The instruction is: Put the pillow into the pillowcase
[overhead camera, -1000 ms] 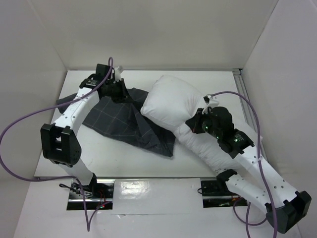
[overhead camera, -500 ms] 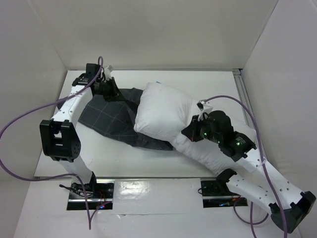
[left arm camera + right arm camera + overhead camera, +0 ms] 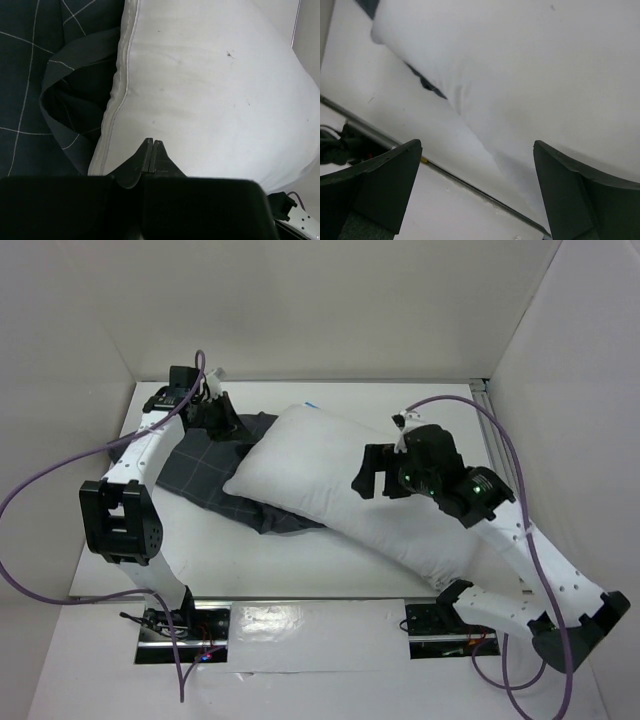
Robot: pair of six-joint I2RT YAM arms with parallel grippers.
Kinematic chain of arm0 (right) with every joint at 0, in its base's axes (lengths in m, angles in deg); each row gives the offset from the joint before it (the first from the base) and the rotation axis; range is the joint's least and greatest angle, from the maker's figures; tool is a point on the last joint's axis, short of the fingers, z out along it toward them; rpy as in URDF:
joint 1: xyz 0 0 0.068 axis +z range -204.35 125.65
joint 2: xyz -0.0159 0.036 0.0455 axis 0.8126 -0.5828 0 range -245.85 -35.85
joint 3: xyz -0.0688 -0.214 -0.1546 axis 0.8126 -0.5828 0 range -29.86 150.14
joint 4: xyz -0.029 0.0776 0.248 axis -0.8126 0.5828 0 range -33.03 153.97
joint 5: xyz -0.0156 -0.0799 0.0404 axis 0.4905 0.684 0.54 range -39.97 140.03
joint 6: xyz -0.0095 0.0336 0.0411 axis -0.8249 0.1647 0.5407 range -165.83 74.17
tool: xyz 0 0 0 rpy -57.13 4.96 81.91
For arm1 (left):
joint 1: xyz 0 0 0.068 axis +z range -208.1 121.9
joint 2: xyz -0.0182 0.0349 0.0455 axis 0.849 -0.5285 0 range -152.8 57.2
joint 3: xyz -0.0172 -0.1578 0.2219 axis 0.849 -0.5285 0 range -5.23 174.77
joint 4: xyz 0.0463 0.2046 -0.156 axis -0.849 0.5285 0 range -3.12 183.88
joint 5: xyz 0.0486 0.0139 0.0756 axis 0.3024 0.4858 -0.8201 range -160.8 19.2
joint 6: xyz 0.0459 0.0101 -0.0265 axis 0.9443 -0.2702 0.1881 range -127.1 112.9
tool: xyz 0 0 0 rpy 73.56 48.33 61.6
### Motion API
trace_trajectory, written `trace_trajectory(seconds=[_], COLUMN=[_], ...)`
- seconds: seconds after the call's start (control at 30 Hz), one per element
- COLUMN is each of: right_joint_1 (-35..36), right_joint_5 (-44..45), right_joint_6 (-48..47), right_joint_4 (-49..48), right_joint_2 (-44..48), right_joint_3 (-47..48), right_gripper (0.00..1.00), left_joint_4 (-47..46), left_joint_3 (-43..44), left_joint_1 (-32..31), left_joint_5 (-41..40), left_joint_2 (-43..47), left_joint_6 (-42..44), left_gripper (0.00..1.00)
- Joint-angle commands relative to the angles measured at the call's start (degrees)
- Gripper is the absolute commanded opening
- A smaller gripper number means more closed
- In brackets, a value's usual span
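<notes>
right gripper [image 3: 476,145] spread wide over pillow [image 3: 330,480] middle, holding nothing | pillow's left end rests atop pillowcase [image 3: 200,475], not inside | left gripper [image 3: 151,150] beyond that end, pinched seemingly on the hem | risk: one-sided hold lets the mouth collapse, so pillow rides over it

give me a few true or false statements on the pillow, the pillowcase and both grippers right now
1. The right gripper is open over the pillow. True.
2. The pillow is fully inside the pillowcase. False: nearly all of it lies bare, with only its left end overlapping the case.
3. The left gripper is wide open. False: its fingers are shut, apparently on the pillowcase hem.
4. The pillowcase lies on the left arm's side of the table. True.
</notes>
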Motion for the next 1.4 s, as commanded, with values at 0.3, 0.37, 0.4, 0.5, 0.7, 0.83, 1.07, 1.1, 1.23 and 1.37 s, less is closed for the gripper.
trace_trajectory(seconds=[0.3, 0.37, 0.4, 0.5, 0.7, 0.83, 1.07, 1.1, 1.23, 1.37], right_joint_1=[0.37, 0.37, 0.37, 0.37, -1.82, -3.92, -19.39, -19.40, -17.30, -17.29], right_joint_5=[16.80, 16.79, 17.57, 23.89, 35.67, 36.83, 30.50, 29.89, 29.19, 22.52], right_joint_6=[21.25, 22.57, 23.44, 24.86, 31.96, 30.23, 19.06, 19.06, 17.05, 9.41], right_joint_4=[24.66, 16.75, 14.81, 12.15, 26.20, 31.23, 31.23, 31.23, 30.53, 22.98], right_joint_2=[6.25, 5.47, 4.68, 0.73, 0.53, 4.14, 8.71, 8.72, 8.72, 7.58], right_joint_3=[-7.92, -12.16, -13.66, -15.43, -6.66, -3.04, -2.52, -1.90, 1.61, 7.06], right_gripper=[0.93, 0.93, 0.93, 0.66, 0.00, 0.00, 0.00, 0.00, 0.53, 0.93], left_joint_4=[-1.74, -2.26, -2.26, -2.26, -2.26, -2.26, -2.26, -2.26, -2.26, -2.26], left_joint_3=[0.38, 0.38, 0.38, 0.38, 0.38, 0.91, 2.05, 2.05, 2.05, 1.53], left_joint_1=[0.00, 0.00, 0.00, 0.00, 0.00, 0.00, 0.52, 0.53, 1.05, 1.05], left_joint_5=[-0.23, -0.23, -0.23, -0.23, -0.23, -0.23, 0.38, 0.38, 0.38, 1.00], left_joint_2=[1.95, 2.48, 2.48, 3.01, 3.01, 3.01, 2.48, 2.48, 2.48, 1.96], left_joint_6=[-0.53, -0.53, -0.53, -0.53, 0.00, 0.52, 0.53, 0.53, 1.05, 1.05], left_gripper=[0.00, 0.00, 0.00, 0.00, 0.00, 0.00, 0.00, 0.00, 0.00, 0.00])
